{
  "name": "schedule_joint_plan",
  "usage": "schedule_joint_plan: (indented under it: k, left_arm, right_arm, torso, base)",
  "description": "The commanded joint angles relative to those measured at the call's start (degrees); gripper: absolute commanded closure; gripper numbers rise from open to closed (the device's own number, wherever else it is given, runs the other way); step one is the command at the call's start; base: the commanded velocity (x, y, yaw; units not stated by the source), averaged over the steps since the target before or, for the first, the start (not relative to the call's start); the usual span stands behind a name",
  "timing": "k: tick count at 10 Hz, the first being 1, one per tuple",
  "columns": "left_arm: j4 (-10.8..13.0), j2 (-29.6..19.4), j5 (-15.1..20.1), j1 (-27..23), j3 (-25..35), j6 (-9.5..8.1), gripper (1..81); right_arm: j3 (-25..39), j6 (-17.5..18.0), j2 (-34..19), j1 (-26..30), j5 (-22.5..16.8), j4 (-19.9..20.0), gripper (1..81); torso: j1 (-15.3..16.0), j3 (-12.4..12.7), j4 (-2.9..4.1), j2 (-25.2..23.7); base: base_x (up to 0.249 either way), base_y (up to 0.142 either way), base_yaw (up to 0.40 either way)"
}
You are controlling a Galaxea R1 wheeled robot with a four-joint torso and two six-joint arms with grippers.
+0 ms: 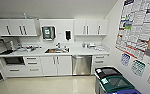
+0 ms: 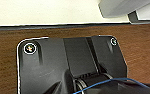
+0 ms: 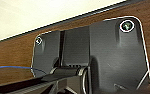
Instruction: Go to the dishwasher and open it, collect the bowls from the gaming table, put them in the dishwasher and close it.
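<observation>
The dishwasher (image 1: pixel 81 65) sits under the counter (image 1: pixel 73 52) on the far wall, its steel door shut, just right of the white double cupboard (image 1: pixel 56 65) below the sink (image 1: pixel 56 50) and left of a narrow stack of drawers (image 1: pixel 99 61). Its bar handle runs along the top edge of the door.

The step in hand looks like the approach. To do it well, the robot should probably drive straight across the pale floor (image 1: pixel 46 86), staying left of the bins (image 1: pixel 112 80) that stand near on the right, and stop square to the door with room for it to swing down.

The dishwasher is well apart from both arms. The wrist views look past the dark wrist plates at a brown wood-grain surface (image 2: pixel 66 31) and the pale floor beyond it, so whether the fingers are spread or pressed together cannot be told.
</observation>
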Motion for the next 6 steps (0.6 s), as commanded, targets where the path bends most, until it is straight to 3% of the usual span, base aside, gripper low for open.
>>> schedule_joint_plan:
  k: [1, 6]
  left_arm:
    - [0.6, -0.7, 2.6, -3.3, 0.7, 0.06, 1.0]
    - [0.6, -0.7, 2.6, -3.3, 0.7, 0.06, 1.0]
  right_arm:
    - [0.7, -0.3, -0.6, 3.2, -2.6, 0.1, 1.0]
    - [0.7, -0.3, -0.6, 3.2, -2.5, 0.1, 1.0]
  torso:
    - [0.0, 0.0, 0.0, 0.0]
    - [-0.1, 0.0, 0.0, 0.0]
  base:
    - [0.082, 0.073, 0.0]
    - [0.078, 0.081, 0.0]
